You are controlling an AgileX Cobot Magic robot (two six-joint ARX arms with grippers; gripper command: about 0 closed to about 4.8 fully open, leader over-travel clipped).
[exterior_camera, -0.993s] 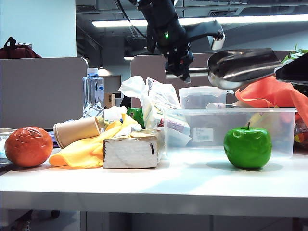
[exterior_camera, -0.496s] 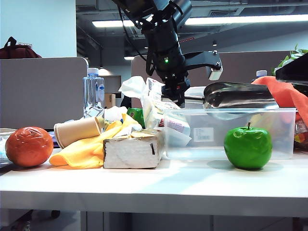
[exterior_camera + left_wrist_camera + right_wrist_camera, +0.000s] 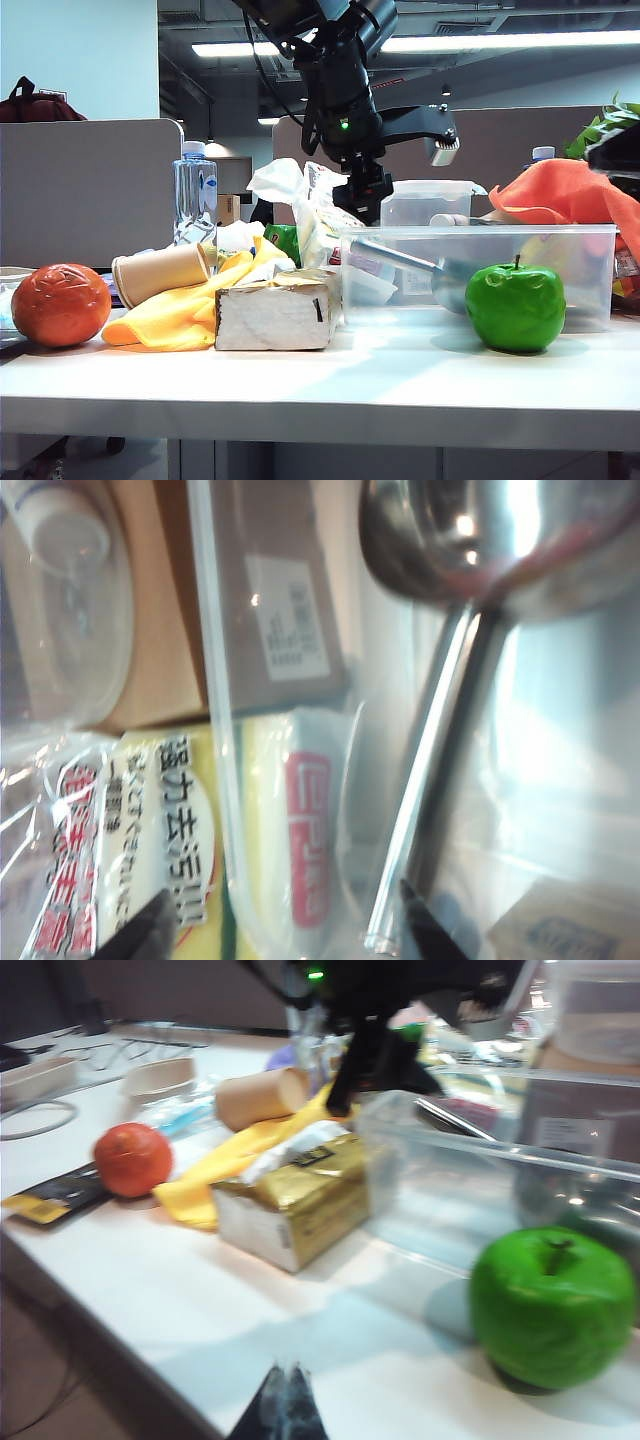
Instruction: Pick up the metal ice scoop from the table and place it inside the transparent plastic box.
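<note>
The metal ice scoop [image 3: 400, 256] lies inside the transparent plastic box [image 3: 580, 270], its handle slanting up toward the box's left end and its bowl partly hidden behind a green apple. My left gripper [image 3: 366, 196] hangs just above that end. In its wrist view the left gripper [image 3: 283, 925] is open, and the scoop [image 3: 500, 540] lies free with its handle end beside one fingertip [image 3: 415, 920]. The right gripper [image 3: 285, 1382] is shut on nothing, beside the orange cloth, near the box's right end.
A green apple [image 3: 515, 305] stands in front of the box. Left of the box lie a tissue box [image 3: 272, 315], yellow cloth [image 3: 180, 310], paper cup [image 3: 160, 272], water bottle [image 3: 194, 195] and orange [image 3: 60, 305]. A lidded container [image 3: 425, 202] and orange cloth [image 3: 565, 195] sit behind.
The left gripper carried the scoop down from high above the box, then opened. The scoop has dropped out of the jaws and now rests in the box.
</note>
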